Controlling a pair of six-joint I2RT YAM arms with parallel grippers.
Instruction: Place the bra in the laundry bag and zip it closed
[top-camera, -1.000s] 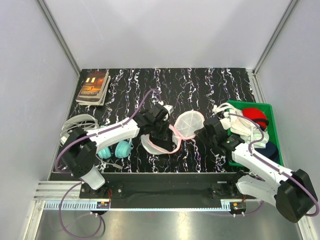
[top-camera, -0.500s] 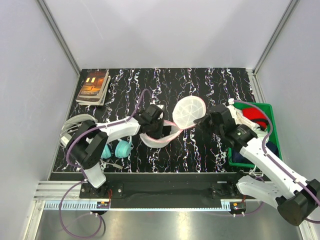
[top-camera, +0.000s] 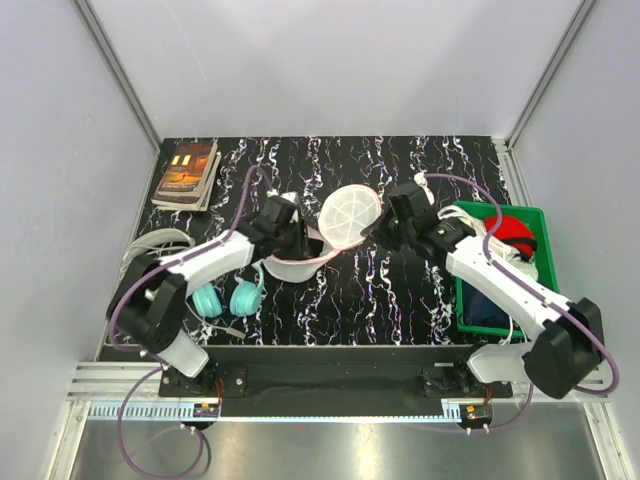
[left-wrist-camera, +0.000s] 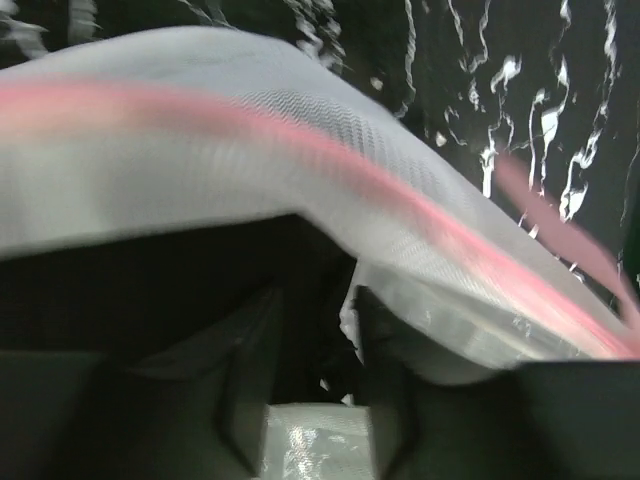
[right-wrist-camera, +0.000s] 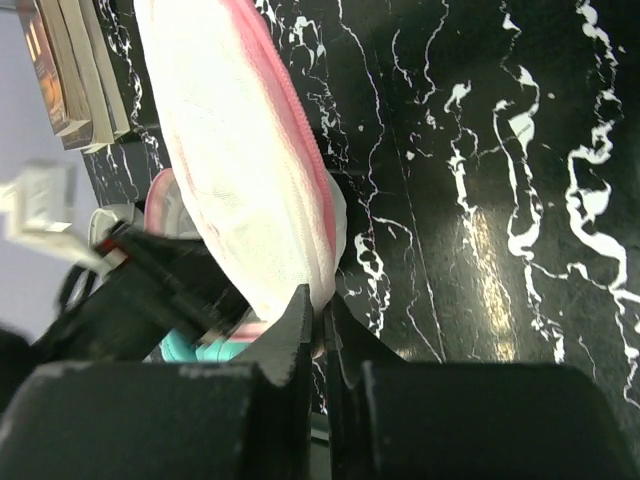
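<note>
While open, bag rim between right fingers

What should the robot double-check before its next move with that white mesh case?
1. Hold of the right gripper on the raised half of the laundry bag: ok, pinched shut on the pink rim.
2. Hold of the left gripper on the lower half: cannot tell, that view is blurred.
3. Bag open: ok, the halves are spread apart.
4. Whether the bra is inside: ok, the black garment shows in the open bag.
5. Zip closed: not ok.
6. The teal headphones apart from the bag: ok.
</note>
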